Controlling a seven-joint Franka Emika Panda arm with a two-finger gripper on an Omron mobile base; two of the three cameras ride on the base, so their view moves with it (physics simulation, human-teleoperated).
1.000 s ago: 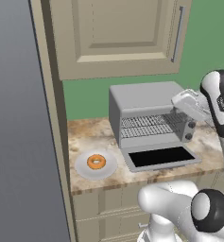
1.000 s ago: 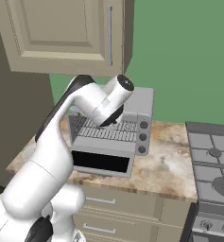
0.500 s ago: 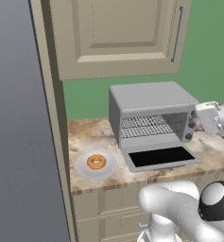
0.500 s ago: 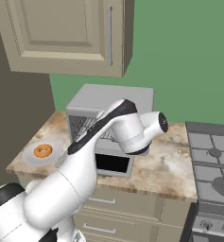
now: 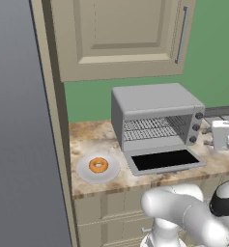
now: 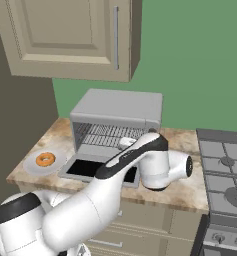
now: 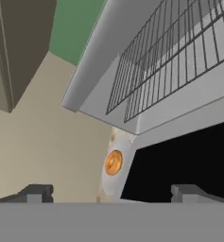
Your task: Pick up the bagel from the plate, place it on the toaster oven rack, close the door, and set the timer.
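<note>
Simulated kitchen, marbled table (image 5: 94,190) w/ toaster oven (image 5: 154,118) at centre, beige cabinet (image 5: 121,36) above, green wall behind. Oven door (image 5: 165,160) dropped open & lying flat toward the near side, dark glass facing up. Wire rack (image 5: 152,128) bare inside the cavity, spanning its width. Three knobs (image 5: 196,128) stacked down the oven's right front edge.

Bagel (image 5: 98,165), orange-brown ring, lying flat in the middle of pale round plate (image 5: 84,171) on the table, just left of the open door, near the tall panel at far left. Same bagel (image 6: 45,160) on plate (image 6: 30,167) seen at left in right base view, beside door (image 6: 85,169).

White arm bent across the front of the oven in right base view, wrist to the right of the door, stove top (image 6: 225,175) further right. End effector (image 7: 113,193) in hand view: two dark fingertips (image 7: 38,193) set wide apart, nothing between them. Hand view rolled: rack (image 7: 175,56) upper right, dark door glass (image 7: 184,160) lower right, bagel (image 7: 114,162) on plate (image 7: 114,185) between the tips but well beyond them, not touched.
</note>
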